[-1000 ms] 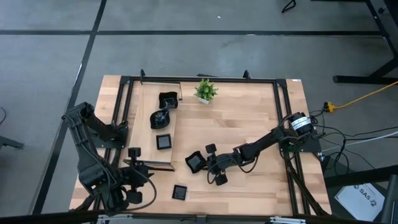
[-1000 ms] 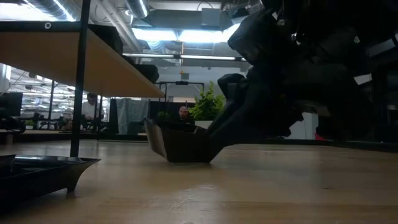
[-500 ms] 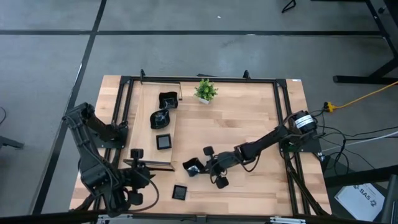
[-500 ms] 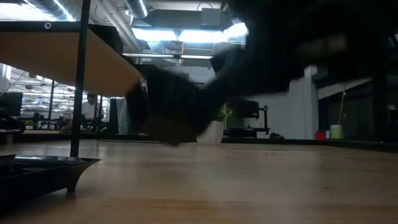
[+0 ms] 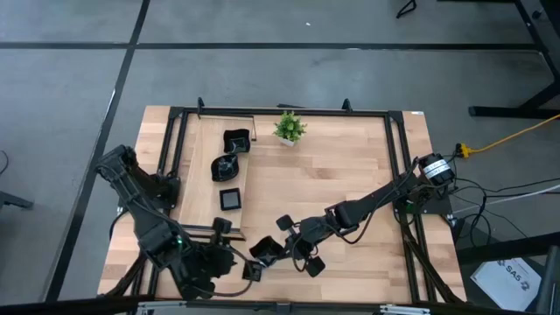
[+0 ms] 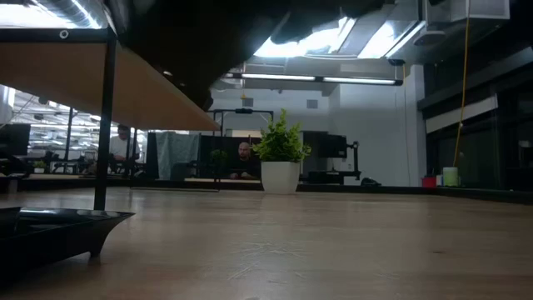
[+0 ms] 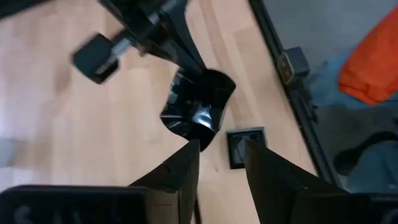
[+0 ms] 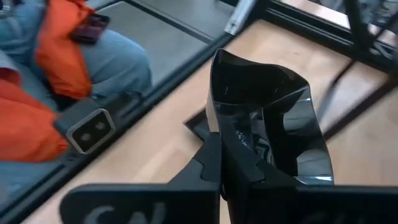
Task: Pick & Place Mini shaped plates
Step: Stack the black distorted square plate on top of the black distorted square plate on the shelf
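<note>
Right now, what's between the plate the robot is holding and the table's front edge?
In the high view, a small square plate lies flat there, just past the held wavy plate in the right gripper.

**Plates and grippers across the table**

On the wooden table, three glossy black mini plates sit in a row on a raised wooden shelf at left, with a small green potted plant behind them. Near the front edge, the right gripper holds a glossy black wavy-rimmed plate. Just left lies a small black square plate, beside the left gripper.
</note>
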